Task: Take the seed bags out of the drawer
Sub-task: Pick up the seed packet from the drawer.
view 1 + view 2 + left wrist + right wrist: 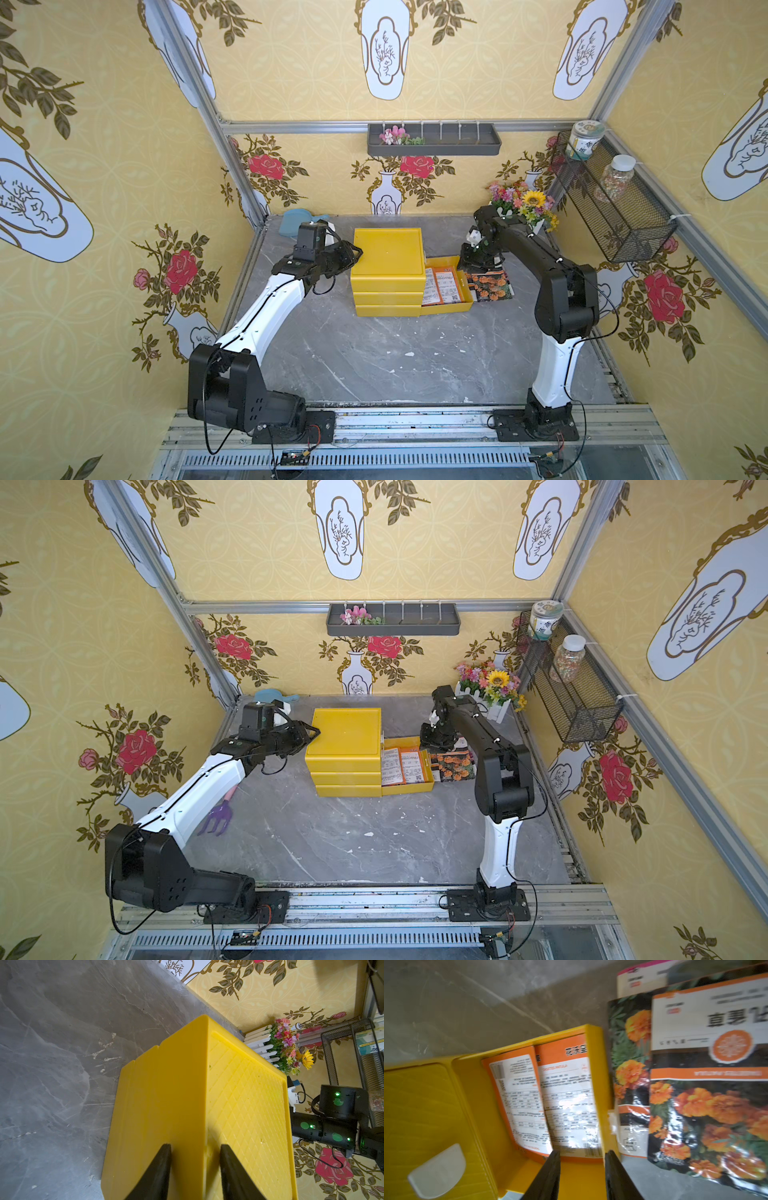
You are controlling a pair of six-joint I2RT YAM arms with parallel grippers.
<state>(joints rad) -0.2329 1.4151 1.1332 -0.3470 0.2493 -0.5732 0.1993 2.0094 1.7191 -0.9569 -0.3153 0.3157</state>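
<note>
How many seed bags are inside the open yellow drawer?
2. The first seed bag lies nearer the yellow cabinet. The second seed bag lies beside it, by the front wall of the drawer. Both are back-side up. More may hide underneath.

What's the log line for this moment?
left fingers: open, on cabinet edge | right fingers: open, empty, by drawer | drawer: open, two bags inside | table: at least three bags

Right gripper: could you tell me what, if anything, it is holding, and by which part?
Nothing is held. The right gripper is open above the drawer, with none of the seed bags between its fingers.
</note>
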